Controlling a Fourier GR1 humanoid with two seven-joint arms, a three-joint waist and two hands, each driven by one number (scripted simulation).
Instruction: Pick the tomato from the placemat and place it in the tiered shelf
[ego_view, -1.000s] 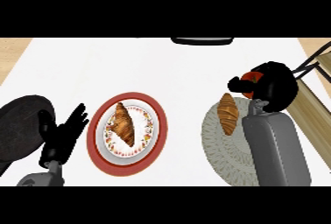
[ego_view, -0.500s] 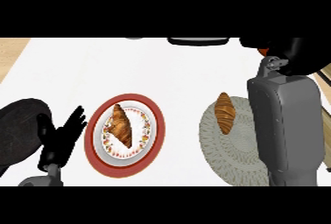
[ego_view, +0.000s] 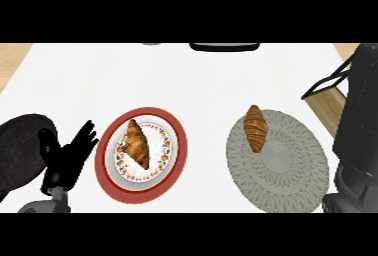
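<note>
The round grey woven placemat lies right of centre, and only a croissant rests on its upper left part. No tomato shows anywhere. My right forearm rises along the right edge and leaves the view at the top; its hand is hidden. Part of the tiered shelf, a wooden board in a black frame, shows beside that forearm at the right. My left hand rests open at the lower left, fingers up, holding nothing.
A red-rimmed plate with a second croissant sits left of centre, just right of my left hand. A dark round object lies at the far left. A black item shows at the counter's far edge.
My right arm has swung up and to the right toward the shelf. Its hand, which held something red a second ago, has gone out of view. The left hand has stayed still.
</note>
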